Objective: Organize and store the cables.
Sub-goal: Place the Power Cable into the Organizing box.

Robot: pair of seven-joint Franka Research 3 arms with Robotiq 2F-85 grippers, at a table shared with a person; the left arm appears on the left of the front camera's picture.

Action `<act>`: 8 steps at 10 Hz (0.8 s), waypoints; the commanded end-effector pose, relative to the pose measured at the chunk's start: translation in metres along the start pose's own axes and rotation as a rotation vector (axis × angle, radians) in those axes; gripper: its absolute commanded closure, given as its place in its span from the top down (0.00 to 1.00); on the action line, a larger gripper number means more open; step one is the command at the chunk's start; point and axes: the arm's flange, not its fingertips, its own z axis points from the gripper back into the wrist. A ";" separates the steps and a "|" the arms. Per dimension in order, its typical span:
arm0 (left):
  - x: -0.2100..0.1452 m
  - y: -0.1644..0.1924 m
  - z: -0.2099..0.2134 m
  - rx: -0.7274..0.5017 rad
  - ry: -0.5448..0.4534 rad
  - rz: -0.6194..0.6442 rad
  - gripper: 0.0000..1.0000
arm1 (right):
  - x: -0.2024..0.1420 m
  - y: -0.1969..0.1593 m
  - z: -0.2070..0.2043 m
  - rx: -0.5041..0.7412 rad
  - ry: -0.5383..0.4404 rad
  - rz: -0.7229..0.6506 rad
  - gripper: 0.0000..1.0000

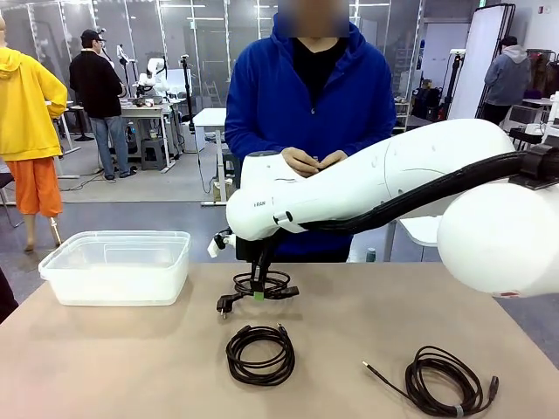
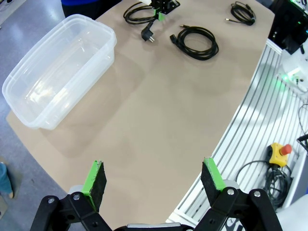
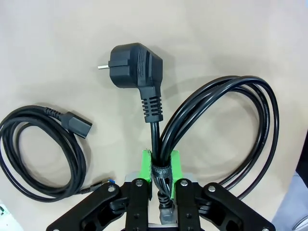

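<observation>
left fingers (image 2: 94,182) apart above near desk (image 2: 159,120) edge | right fingers (image 3: 147,166) clamped on power coil (image 3: 250,125) at taped neck, far-centre | risk: on lifting, loose loops and plug (image 3: 132,65) may sag, catch tub (image 1: 113,266) rim | right wrist view shows the clamp plainly; front view barely does, adds a spare coil (image 1: 260,353) nearer

The beige table (image 1: 105,367) bears a clear tub (image 1: 118,284) (left), a plugged coil (image 1: 278,288), a middle coil (image 1: 234,353), a right coil (image 1: 415,380).
</observation>
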 end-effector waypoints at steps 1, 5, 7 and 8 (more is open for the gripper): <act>0.001 0.000 0.000 -0.011 -0.010 -0.018 1.00 | 0.005 -0.002 0.005 -0.005 0.011 -0.032 0.19; 0.001 0.000 0.000 -0.011 -0.010 -0.018 1.00 | 0.001 0.002 0.007 -0.002 0.004 -0.027 0.88; 0.001 0.000 0.000 -0.011 -0.010 -0.018 1.00 | -0.010 0.007 0.017 -0.006 -0.010 -0.030 1.00; 0.001 0.000 0.000 -0.011 -0.010 -0.018 1.00 | -0.020 0.010 0.022 -0.011 -0.013 -0.029 1.00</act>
